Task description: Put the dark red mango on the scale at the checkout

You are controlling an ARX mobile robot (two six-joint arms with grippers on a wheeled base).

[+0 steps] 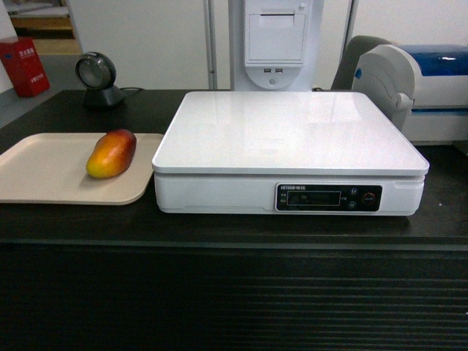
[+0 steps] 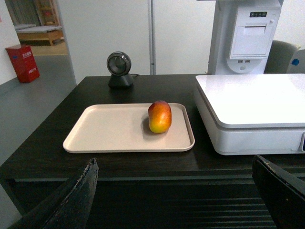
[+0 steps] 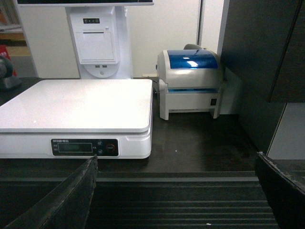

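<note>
Red-orange dark red mango (image 2: 159, 116) on tray (image 2: 109, 136), beyond spread left fingers (image 2: 76, 200).

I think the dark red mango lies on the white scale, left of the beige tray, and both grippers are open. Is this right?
Not quite. The dark red mango lies on the beige tray, left of the scale, whose platter is bare, as the head view shows. Both the left gripper and the right gripper are open.

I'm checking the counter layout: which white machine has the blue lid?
The label printer right of the scale; the scale and the receipt printer are all white.
</note>
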